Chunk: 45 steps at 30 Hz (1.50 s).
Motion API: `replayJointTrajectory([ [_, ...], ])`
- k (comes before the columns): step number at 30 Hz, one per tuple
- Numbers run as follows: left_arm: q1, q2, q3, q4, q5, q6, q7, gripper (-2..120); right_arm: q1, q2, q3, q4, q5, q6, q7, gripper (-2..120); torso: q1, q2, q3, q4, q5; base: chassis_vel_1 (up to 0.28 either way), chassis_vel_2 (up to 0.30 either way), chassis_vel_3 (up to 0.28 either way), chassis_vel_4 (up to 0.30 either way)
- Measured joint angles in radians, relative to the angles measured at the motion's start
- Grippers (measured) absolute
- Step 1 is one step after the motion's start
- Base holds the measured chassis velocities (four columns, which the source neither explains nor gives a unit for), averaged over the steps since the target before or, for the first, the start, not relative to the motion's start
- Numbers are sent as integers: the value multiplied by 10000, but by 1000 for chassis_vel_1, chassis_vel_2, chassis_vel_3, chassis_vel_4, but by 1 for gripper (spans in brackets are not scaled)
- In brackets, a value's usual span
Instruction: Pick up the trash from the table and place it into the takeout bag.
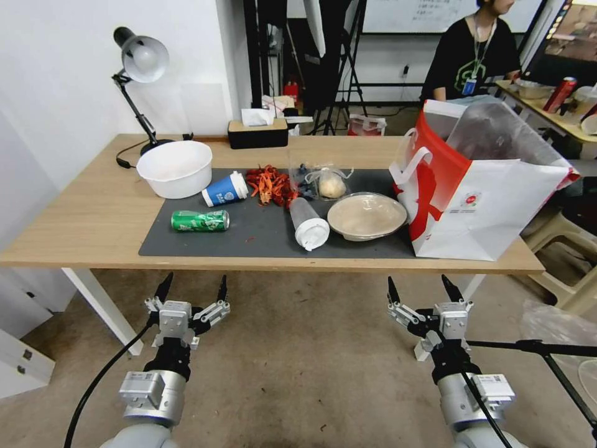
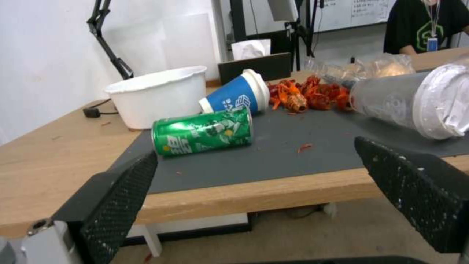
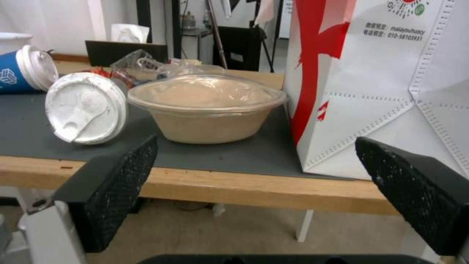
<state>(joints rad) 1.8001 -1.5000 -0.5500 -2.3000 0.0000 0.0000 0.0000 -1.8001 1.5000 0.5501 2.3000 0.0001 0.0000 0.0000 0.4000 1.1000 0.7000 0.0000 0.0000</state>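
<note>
On the table's point(image 1: 93, 218) dark mat point(image 1: 261, 233) lie a green can point(image 1: 200, 220), a blue paper cup point(image 1: 224, 189), a clear plastic cup point(image 1: 308, 222) on its side, a lidded round bowl point(image 1: 367, 214) and a clear bag with a bun point(image 1: 331, 183). The takeout bag point(image 1: 491, 205) stands open at the table's right end. My left gripper point(image 1: 193, 287) is open, below the front edge, in line with the can point(image 2: 203, 135). My right gripper point(image 1: 423, 287) is open, below the edge near the bowl point(image 3: 207, 108) and bag point(image 3: 391, 84).
A white tub point(image 1: 175, 168) and a desk lamp point(image 1: 140, 68) stand at the back left, a tissue box point(image 1: 257, 130) at the back. Red crayfish shells point(image 1: 270, 185) lie on the mat. A stool point(image 1: 559, 249) stands right of the table.
</note>
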Motion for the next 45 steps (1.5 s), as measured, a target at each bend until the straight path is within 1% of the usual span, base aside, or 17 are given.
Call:
replayJointTrajectory([
  [21,-3,-3,0,0,-5,9,1,100,0,0,0,0,0,0,0,100,0,0,0,0,0,0,0,0,0],
  [23,-26,-29,2,-23,-41,99,7,100,1,0,0,0,0,0,0,100,0,0,0,0,1,0,0,0,0],
  [24,-106,-135,34,-151,-155,384,30,100,20,-6,6,1,23,-23,7,100,0,0,0,0,-1,0,0,0,0],
  [26,-336,-417,133,-515,-469,1142,102,100,217,-81,143,130,280,-384,99,100,0,0,0,-3,4,0,0,0,0],
  [27,-336,-417,133,-515,-469,1142,102,100,217,-81,143,130,280,-384,99,100,0,0,0,-3,4,0,0,0,0],
  [28,-451,-563,184,-692,-622,1524,137,100,391,-152,281,262,493,-689,186,100,0,0,0,0,0,0,0,0,0],
  [30,-682,-868,287,-1074,-975,2305,213,100,816,-314,589,561,1032,-1447,392,100,1,0,0,0,4,0,0,0,0],
  [32,-729,-943,311,-1145,-1074,2411,229,100,919,-351,661,633,1155,-1631,441,100,1,0,0,0,3,0,0,0,0],
  [33,-799,-1069,344,-1260,-1276,2543,266,100,1262,-483,904,885,1590,-2243,609,100,1,0,0,0,4,0,0,0,0],
  [35,-801,-1078,346,-1270,-1319,2538,291,100,1640,-626,1183,1158,2074,-2931,792,100,1,0,0,0,3,0,0,0,0],
  [36,-801,-1078,346,-1270,-1319,2538,291,100,1640,-626,1183,1158,2074,-2931,792,100,1,0,0,0,3,0,0,0,0],
  [38,-780,-1078,347,-1246,-1316,2404,314,100,2005,-771,1450,1421,2525,-3568,970,100,1,0,0,2,-1,0,0,0,0],
  [40,-773,-1080,347,-1233,-1313,2372,321,100,2045,-797,1458,1423,2636,-3559,987,100,0,0,0,0,-1,0,0,0,0],
  [41,-762,-1078,347,-1209,-1303,2319,341,100,2117,-911,1413,1329,2935,-3318,1000,100,0,0,0,-5,0,0,0,0,0],
  [42,-762,-1078,347,-1209,-1303,2319,341,100,2117,-911,1413,1329,2935,-3318,1000,100,0,0,0,-5,0,0,0,0,0],
  [43,-745,-1079,347,-1187,-1284,2254,358,100,2224,-1071,1275,1137,3322,-2873,1071,100,0,0,0,0,3,0,0,0,0],
  [45,-745,-1080,345,-1158,-1259,2168,392,100,2428,-1260,906,798,3919,-2262,1309,100,1,0,1,0,1,0,0,0,0],
])
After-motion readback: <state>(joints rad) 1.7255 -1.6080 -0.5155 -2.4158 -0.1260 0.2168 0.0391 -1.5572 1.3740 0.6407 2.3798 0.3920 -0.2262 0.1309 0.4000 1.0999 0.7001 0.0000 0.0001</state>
